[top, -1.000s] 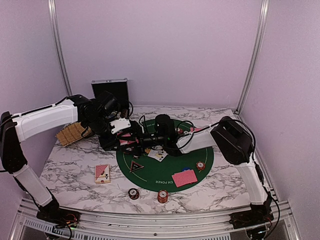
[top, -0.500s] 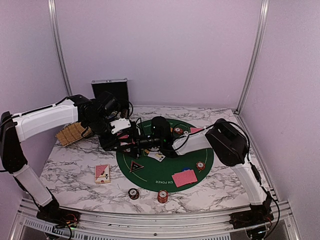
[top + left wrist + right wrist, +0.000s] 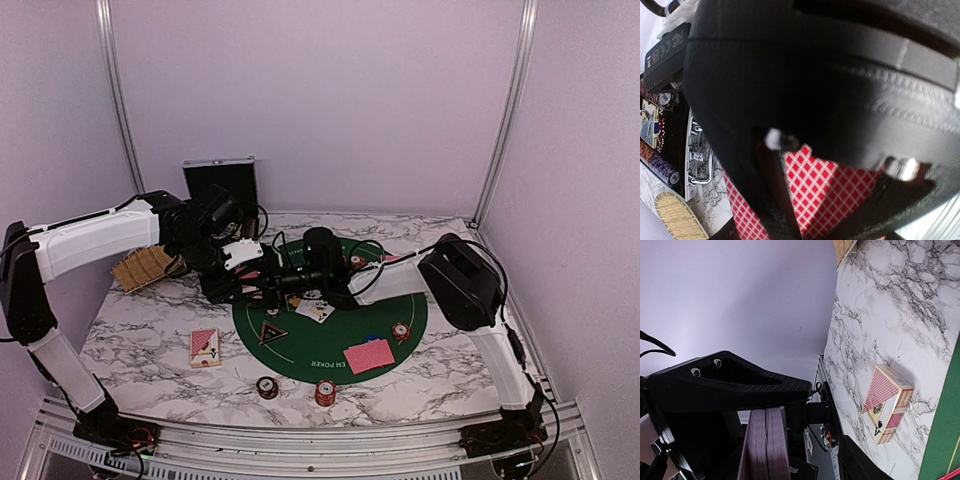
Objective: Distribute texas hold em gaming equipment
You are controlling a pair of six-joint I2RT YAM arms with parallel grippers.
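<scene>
Dark chips (image 3: 268, 387) and red chips (image 3: 325, 392) stand nearest, each a short stack on the marble table (image 3: 140, 330), just off the near rim of the mat (image 3: 310, 352). Well to their left a card box (image 3: 205, 347) lies flat on the marble, red back up.

On the near part of the mat a pile (image 3: 369, 355) of red-backed cards lies face down. A blue button (image 3: 372, 338) sits just beyond it, and a red-white chip (image 3: 402, 331) is beside that to the right. A black triangle (image 3: 272, 332) sits on the mat's left side, and face-up cards (image 3: 316, 310) lie near the middle.

Above the mat's far left edge the two grippers meet. The left gripper (image 3: 255, 283) is pressed together on a deck (image 3: 812, 187) of red-checked cards, which shows between its fingers in the left wrist view. The right gripper (image 3: 285, 282) reaches in from the right with its jaws spread. In its wrist view the deck's edge sits by one finger (image 3: 725, 382), with a gap to the other.

Further left a wicker tray (image 3: 140, 266) rests on the marble. At the back the case (image 3: 220, 182) stands open, and the left wrist view shows chip rows (image 3: 662, 171) inside it.
</scene>
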